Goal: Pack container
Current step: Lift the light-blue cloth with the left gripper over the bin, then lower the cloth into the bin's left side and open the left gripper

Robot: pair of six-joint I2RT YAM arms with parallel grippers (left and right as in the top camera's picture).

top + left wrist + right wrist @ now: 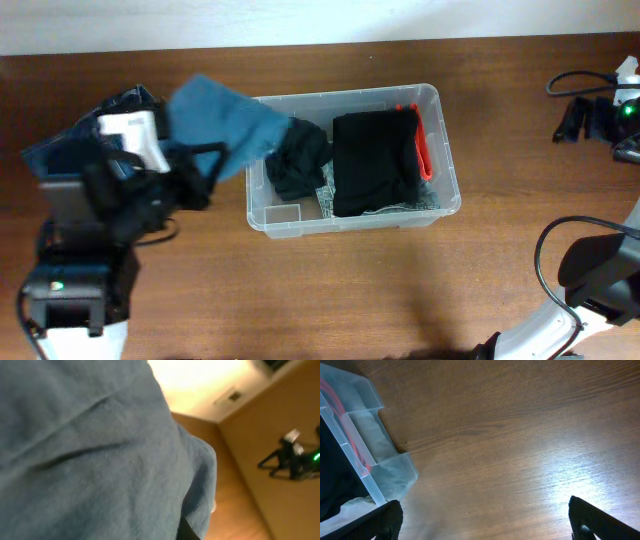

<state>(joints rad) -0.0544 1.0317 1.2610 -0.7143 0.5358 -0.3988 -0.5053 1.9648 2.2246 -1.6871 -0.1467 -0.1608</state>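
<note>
— Well, what is seen, largest first?

— A wooden table (330, 290) is seen, and the container (272, 212) is set on it, open side up.

— And the next largest?

— A blue cloth (222, 120) is raised over the container's left rim, with one corner held in the air above it. It is carried at the left gripper (200, 165), just left of the container. The jaws are closed on the cloth.

— What is packed inside?

— A folded black garment (372, 160) is laid in the container's right half. A crumpled black bundle (298, 158) is lodged in its left half. A red strip (421, 140) is pressed against the right wall.

— And the other arm?

— The right gripper (485, 522) is held over bare table to the right of the container, its fingers spread wide with nothing between them.
</note>
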